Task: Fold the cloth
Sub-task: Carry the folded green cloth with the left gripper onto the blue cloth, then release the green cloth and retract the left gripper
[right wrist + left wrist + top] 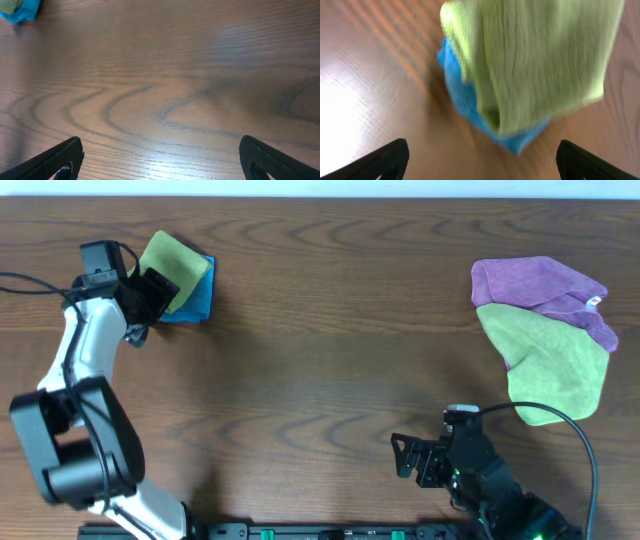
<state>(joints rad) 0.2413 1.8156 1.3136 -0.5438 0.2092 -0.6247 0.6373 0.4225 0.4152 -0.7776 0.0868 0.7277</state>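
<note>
Cloth folded and stacked at the far left, a second one lying loose

Nearest to us, by the front edge of the table (320, 350), the right gripper (161, 162) sits well above bare wood. Its jaws are spread wide with nothing between them, and as far as we can judge it has no part in the work at this moment.

Further back on the right lies a second green cloth (555, 365), loose and rumpled, not folded. Its far edge overlaps a purple cloth (535, 280), so the two touch. Both are well apart from either arm.

At the far left we find the cloth (172, 268) itself. It is a compact green pad with a rounded folded edge, lying on top of a blue cloth (200, 295). The blue one is also folded and shows along one side and at a corner. The left gripper (484, 162) is just beside this stack, jaws wide apart and empty. The wrist view is blurred, so we cannot tell whether a finger touches the fabric.

We judge the fold on this cloth done, and the piece laid on the pile and let go. What may be left is to draw the left arm clear and, if the loose green one also counts, to fold that too.

We see no box, tray or basket; the blue cloth bears just the folded green one, and the purple cloth bears part of the loose green one
</note>
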